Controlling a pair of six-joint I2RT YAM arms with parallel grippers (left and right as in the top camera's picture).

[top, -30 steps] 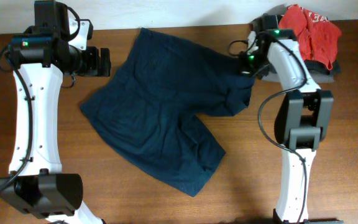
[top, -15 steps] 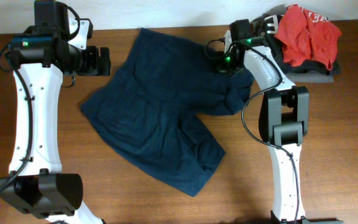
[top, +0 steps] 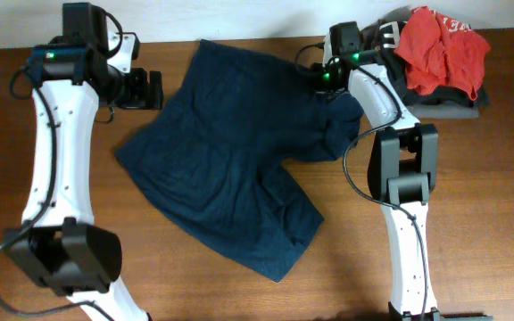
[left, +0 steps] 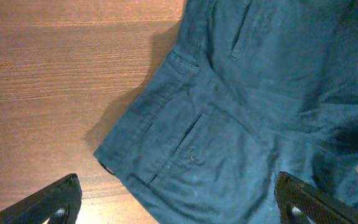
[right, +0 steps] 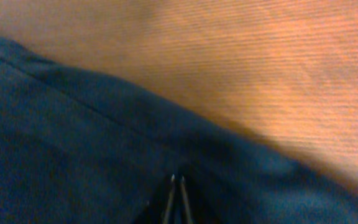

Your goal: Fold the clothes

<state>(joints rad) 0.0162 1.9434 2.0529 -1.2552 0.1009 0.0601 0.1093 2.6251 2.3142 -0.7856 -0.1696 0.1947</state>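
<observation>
The dark navy shorts [top: 230,160] lie spread on the wooden table, one leg pointing to the front right and the other bunched at the right. My left gripper [top: 154,89] is open beside the shorts' left edge. In the left wrist view, its fingers [left: 55,199] stand wide apart over the waistband and a back pocket [left: 241,112]. My right gripper [top: 317,78] is at the shorts' far right edge. In the right wrist view it [right: 176,186] is shut, its tips pinched together in the navy cloth [right: 73,143].
A red garment with white lettering [top: 440,49] lies on folded black and grey garments [top: 458,102] at the back right corner. Bare wooden table [top: 471,223] shows to the front and sides of the shorts.
My right gripper has moved left and toward the back edge. My left arm has shifted slightly right toward the shorts.
</observation>
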